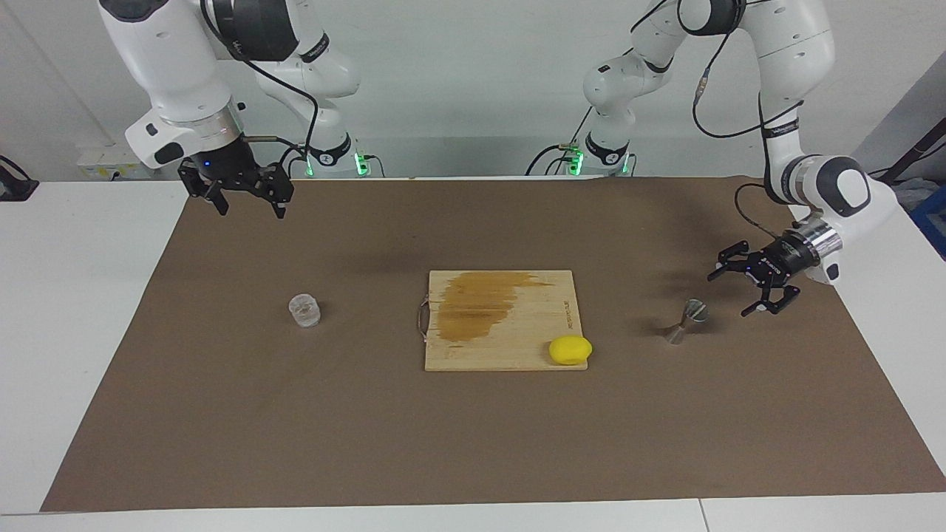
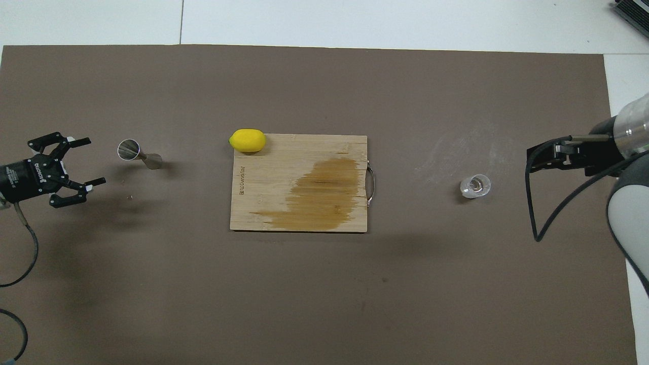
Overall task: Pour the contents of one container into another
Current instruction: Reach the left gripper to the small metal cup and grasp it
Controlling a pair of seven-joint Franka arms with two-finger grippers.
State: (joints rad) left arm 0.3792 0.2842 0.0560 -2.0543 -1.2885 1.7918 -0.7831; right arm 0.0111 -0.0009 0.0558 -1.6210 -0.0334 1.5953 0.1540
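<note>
Hovering with jaws apart, the left gripper (image 1: 750,284) sits low beside the jigger (image 1: 685,321), apparently lined up to grasp it. Jaws also apart, the right gripper (image 1: 242,198) waits over the mat (image 1: 473,443), well apart from the glass (image 1: 304,310). Between both vessels: a stained board (image 1: 502,319) with a lemon (image 1: 569,349). White desk (image 1: 81,310), pale wall.

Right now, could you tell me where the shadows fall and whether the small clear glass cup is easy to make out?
Overhead view: soft dark shadow on the brown mat under the open left claw; small clear glass cup shows by bright rim. Facing view: cup pale, low contrast; hourglass-shaped steel jigger casts a faint shadow.
</note>
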